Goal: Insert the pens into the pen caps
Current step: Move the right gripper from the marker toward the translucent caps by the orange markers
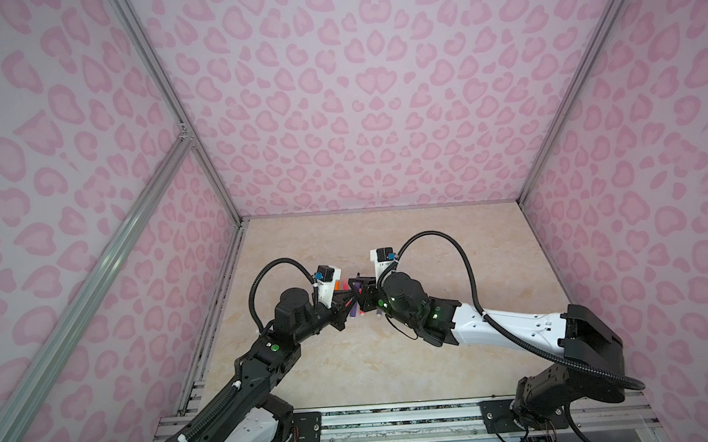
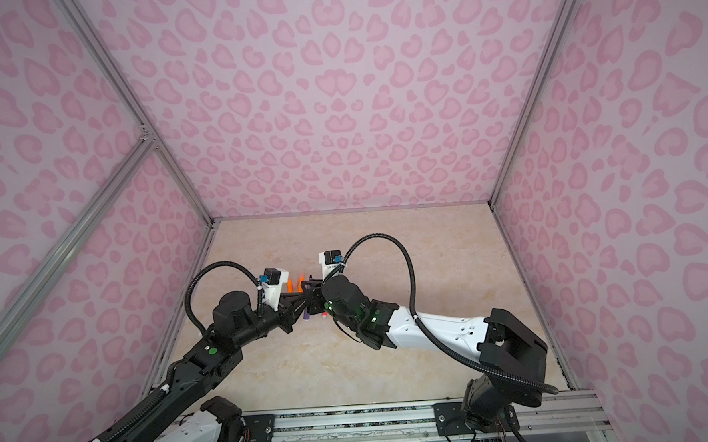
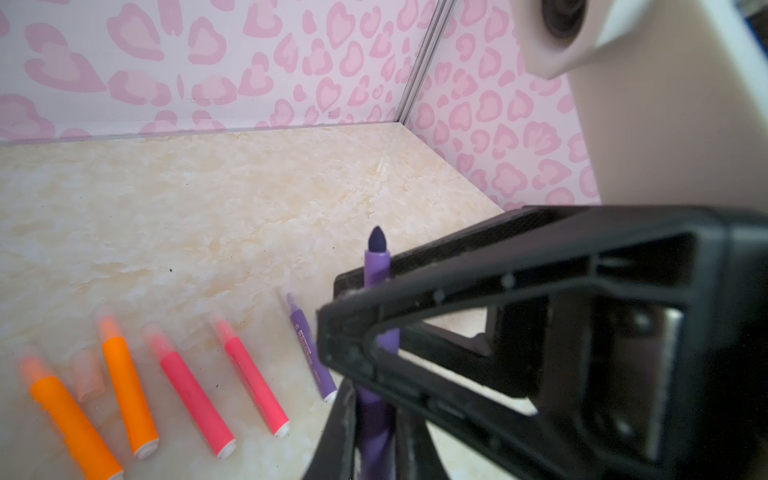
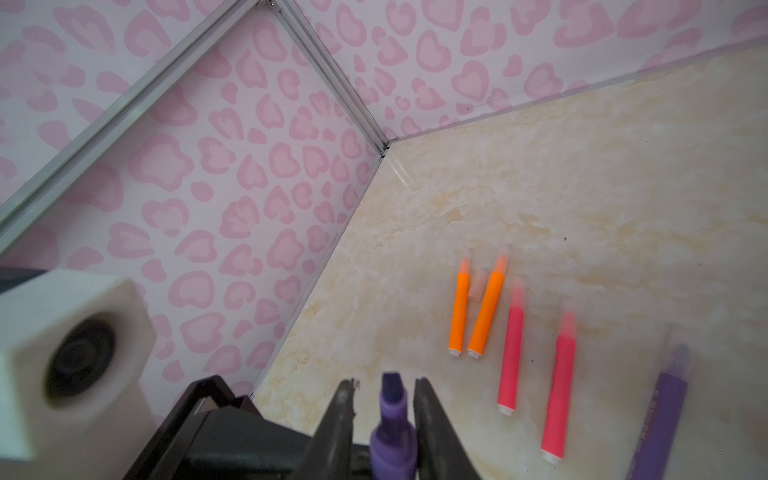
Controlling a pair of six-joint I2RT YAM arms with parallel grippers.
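Seen in both top views: left gripper [image 1: 350,301] and right gripper [image 1: 358,286] meeting tip to tip above the marbled table [image 1: 351,367], inside pink-patterned walls [image 1: 358,105]; scraps of orange, pink-red and purple peeping out around the black fingers, too small to sort. In the left wrist view: a held purple pen [image 3: 376,266] clamped low on its barrel by the left gripper [image 3: 374,399], closed tight on it, dark bare tip pointing away. Reaching across that pen just below the tip, the right gripper [image 3: 338,303], jaws narrow, one in front of the barrel and one behind. On the table past the held purple pen, a row: a second purple pen [image 3: 309,349] showing right beside it, then pink-red pens [image 3: 253,378], then orange pens [image 3: 126,395] farthest from it, tips hazy. A loose clear cap [image 3: 87,374] lying between the two orange ones, well apart from the held purple pen. In the right wrist view: right gripper's fingers [image 4: 343,415] close on either side of the held purple pen [image 4: 392,440] — one touching the barrel, a thin dark slit at the other; gripping or merely bracketing, cannot tell. Beyond the held purple pen, the same row flat on the table, loose clear cap [image 4: 476,286] between the orange pens [image 4: 457,311].
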